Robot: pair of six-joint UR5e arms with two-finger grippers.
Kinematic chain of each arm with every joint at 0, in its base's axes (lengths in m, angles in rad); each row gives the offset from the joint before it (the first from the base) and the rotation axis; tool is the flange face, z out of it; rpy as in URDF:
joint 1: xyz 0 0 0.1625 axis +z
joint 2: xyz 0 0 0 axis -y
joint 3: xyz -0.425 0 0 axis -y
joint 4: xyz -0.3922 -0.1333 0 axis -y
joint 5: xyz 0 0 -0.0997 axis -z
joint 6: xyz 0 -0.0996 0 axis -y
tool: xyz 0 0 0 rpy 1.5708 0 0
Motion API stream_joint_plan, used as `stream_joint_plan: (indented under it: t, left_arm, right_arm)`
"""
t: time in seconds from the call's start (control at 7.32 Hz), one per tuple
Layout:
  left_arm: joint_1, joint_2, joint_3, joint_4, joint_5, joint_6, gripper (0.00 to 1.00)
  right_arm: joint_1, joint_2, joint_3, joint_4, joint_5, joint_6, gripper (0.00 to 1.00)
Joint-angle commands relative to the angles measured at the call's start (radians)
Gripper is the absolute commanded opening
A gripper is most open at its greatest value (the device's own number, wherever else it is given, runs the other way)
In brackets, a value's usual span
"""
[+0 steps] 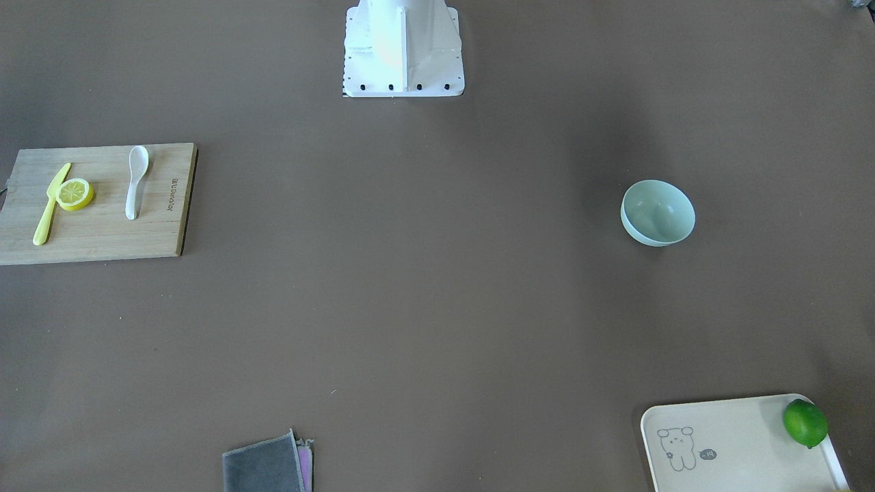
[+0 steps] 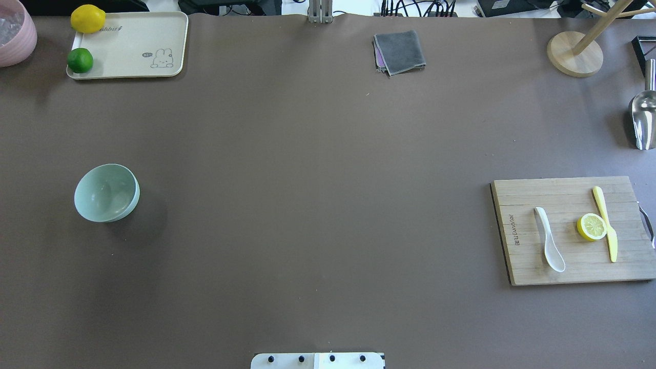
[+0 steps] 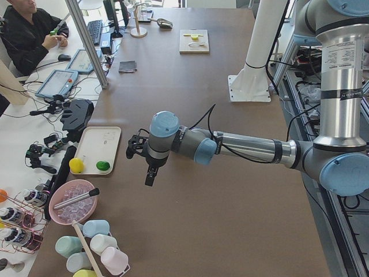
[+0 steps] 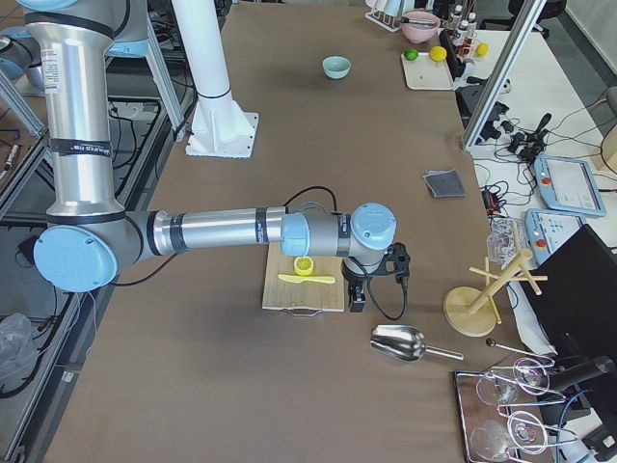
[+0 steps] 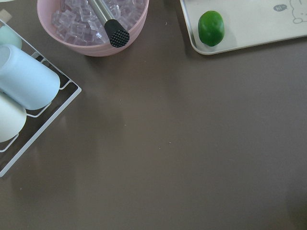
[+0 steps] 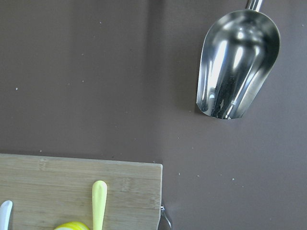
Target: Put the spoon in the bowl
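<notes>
The white spoon (image 2: pixel 549 246) lies on a wooden cutting board (image 2: pixel 564 192) at the table's right, scoop toward the robot; it also shows in the front view (image 1: pixel 135 181). Its tip shows at the edge of the right wrist view (image 6: pixel 4 215). The mint-green bowl (image 2: pixel 106 192) stands upright and empty at the table's left, also in the front view (image 1: pixel 657 212). My left gripper (image 3: pixel 145 167) hangs over the table's left end, near the tray. My right gripper (image 4: pixel 358 294) hangs by the board's outer edge. I cannot tell whether either is open or shut.
A yellow knife (image 2: pixel 606 223) and lemon slice (image 2: pixel 591 227) lie beside the spoon. A cream tray (image 2: pixel 138 46) holds a lime and a lemon. A grey cloth (image 2: pixel 400 51), metal scoop (image 6: pixel 237 62), wooden stand (image 2: pixel 574 54), pink ice bowl (image 5: pixel 91 24) and cup rack (image 5: pixel 29 91) are around.
</notes>
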Motion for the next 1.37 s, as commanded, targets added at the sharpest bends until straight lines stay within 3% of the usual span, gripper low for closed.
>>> stream_joint_plan:
  t: [0.0,1.23]
  left_arm:
    - [0.0,0.007,0.011,0.001,-0.052,0.002,0.98]
    - [0.0,0.008,0.022,-0.001,-0.064,0.0,0.98]
  right_arm:
    - [0.002,0.0,-0.005,0.0,-0.005,-0.001,1.0]
    - [0.002,0.0,-0.002,0.0,-0.004,0.0,1.0]
